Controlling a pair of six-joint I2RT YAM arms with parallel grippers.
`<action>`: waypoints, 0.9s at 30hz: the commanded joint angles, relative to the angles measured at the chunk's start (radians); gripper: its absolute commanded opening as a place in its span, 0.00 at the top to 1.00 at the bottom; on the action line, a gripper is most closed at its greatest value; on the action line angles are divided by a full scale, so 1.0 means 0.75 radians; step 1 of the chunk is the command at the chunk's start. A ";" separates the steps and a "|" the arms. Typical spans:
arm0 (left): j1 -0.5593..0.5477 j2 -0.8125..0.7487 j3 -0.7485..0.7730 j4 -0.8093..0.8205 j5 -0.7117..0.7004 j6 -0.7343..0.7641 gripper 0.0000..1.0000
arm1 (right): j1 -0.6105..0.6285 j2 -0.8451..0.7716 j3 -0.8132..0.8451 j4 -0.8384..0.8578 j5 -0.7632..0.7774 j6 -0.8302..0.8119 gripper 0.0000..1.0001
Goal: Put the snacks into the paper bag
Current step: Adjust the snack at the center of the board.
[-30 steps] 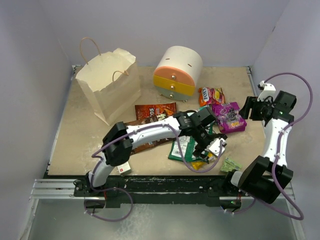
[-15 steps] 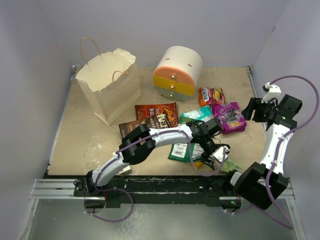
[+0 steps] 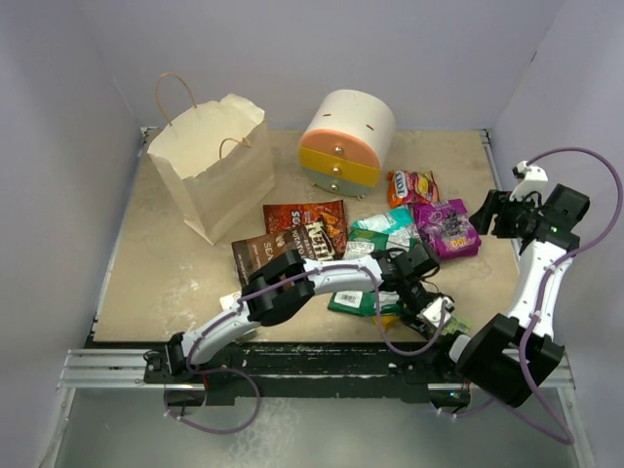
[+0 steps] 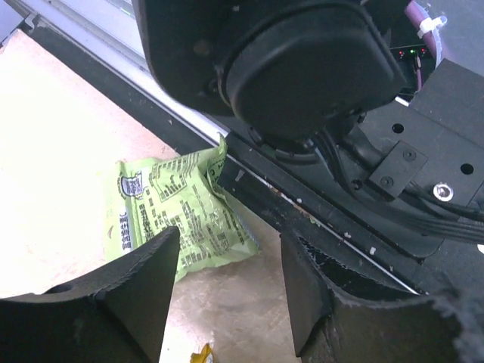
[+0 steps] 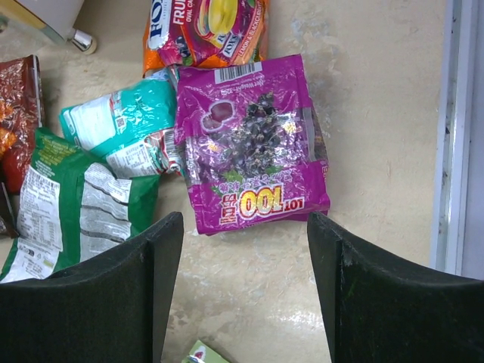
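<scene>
The cream paper bag (image 3: 210,166) stands open at the back left. The snacks lie mid-right: a red-brown chip bag (image 3: 307,224), a dark brown one (image 3: 261,255), a green bag (image 3: 353,297), a teal pack (image 3: 385,224), a purple pack (image 3: 447,227), an orange pack (image 3: 411,185) and a small light-green pack (image 3: 451,322). My left gripper (image 3: 429,310) is open and empty, low over the table, with the light-green pack (image 4: 178,215) just beyond its fingertips (image 4: 151,280). My right gripper (image 3: 492,214) is open and empty above the purple pack (image 5: 249,144).
The round white-orange-yellow drawer unit (image 3: 346,141) stands at the back centre. The right arm's base (image 4: 302,68) and the black front rail (image 4: 363,219) lie close beyond the light-green pack. A yellow scrap (image 4: 200,354) lies under the left gripper. Walls close in the table on three sides.
My left arm has stretched further right and toward the near edge, its gripper now by the light-green pack. The right arm shifted slightly a second ago and has held still since.
</scene>
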 commanded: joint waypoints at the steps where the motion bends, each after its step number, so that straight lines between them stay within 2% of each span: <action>1: -0.025 0.012 0.034 0.086 0.022 -0.044 0.42 | -0.005 -0.004 0.004 -0.004 -0.046 -0.006 0.31; 4: -0.032 0.010 0.013 0.093 0.011 -0.047 0.45 | -0.006 -0.002 0.006 -0.007 -0.051 -0.011 0.31; 7: -0.032 0.003 -0.011 0.107 -0.007 -0.054 0.53 | -0.005 0.001 0.005 -0.011 -0.053 -0.011 0.30; 20: -0.024 -0.092 0.002 -0.058 -0.141 0.025 0.98 | -0.007 -0.002 0.006 -0.019 -0.055 -0.018 0.30; 27: 0.044 -0.194 -0.003 -0.121 -0.213 0.009 1.00 | -0.006 -0.013 0.005 -0.019 -0.056 -0.020 0.30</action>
